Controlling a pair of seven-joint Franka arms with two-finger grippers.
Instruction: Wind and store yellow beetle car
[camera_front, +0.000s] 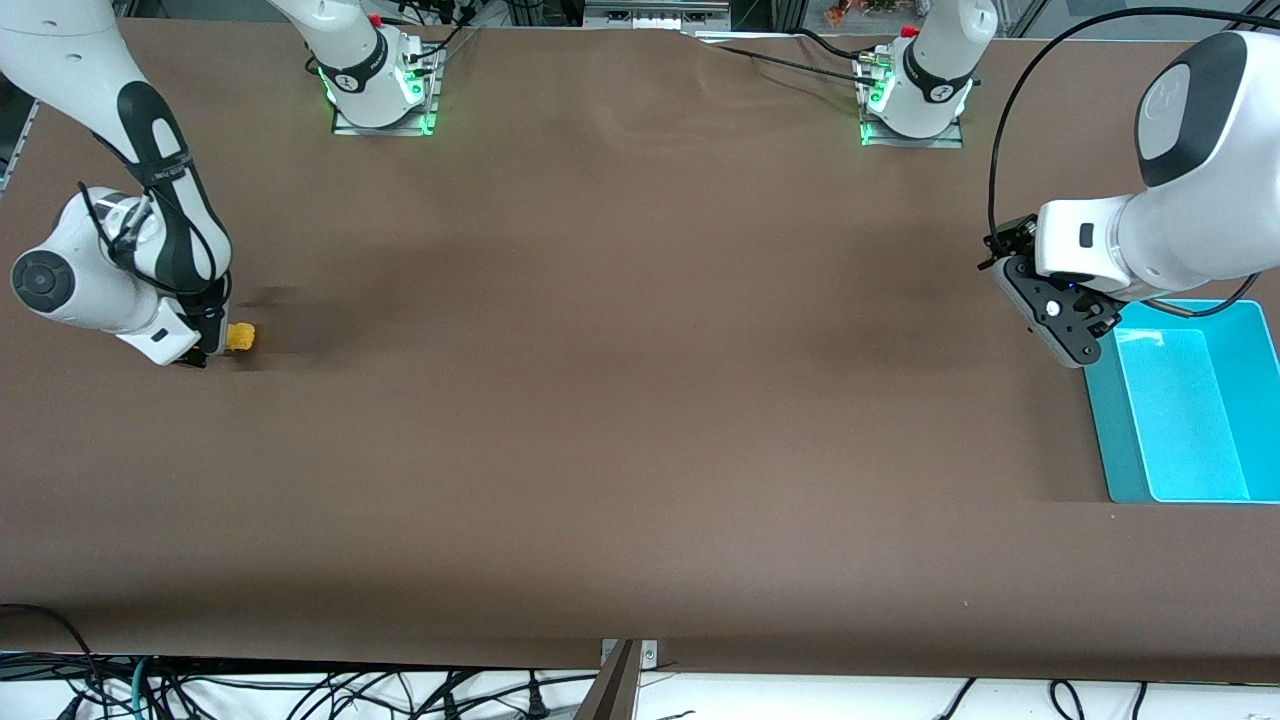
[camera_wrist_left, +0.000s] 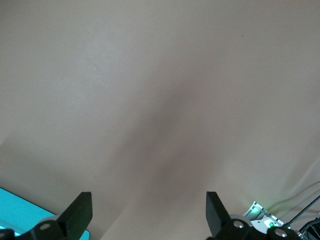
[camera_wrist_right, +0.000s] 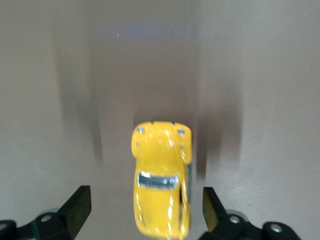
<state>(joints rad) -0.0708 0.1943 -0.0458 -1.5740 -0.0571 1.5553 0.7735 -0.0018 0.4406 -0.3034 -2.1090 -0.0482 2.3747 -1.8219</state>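
The yellow beetle car (camera_wrist_right: 161, 182) sits on the desk (camera_front: 640, 400), well apart from the teal bin (camera_front: 1190, 410), between the parted fingers of the right end effector (camera_wrist_right: 145, 207). It looks light, hard and slick, likely to roll; its flat sides offer the best hold. The left end effector (camera_wrist_left: 149, 212) waits spread apart beside the bin.

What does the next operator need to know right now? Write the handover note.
Right claw: open, low at the table toward the right arm's end, fingers either side of the yellow beetle car without gripping it.
Left claw: open, empty, waiting over the table by the teal bin.
Car: on its wheels on the table, not in the bin.
Done: whether it is wound cannot be told.
Left: get the car to the bin and store it.
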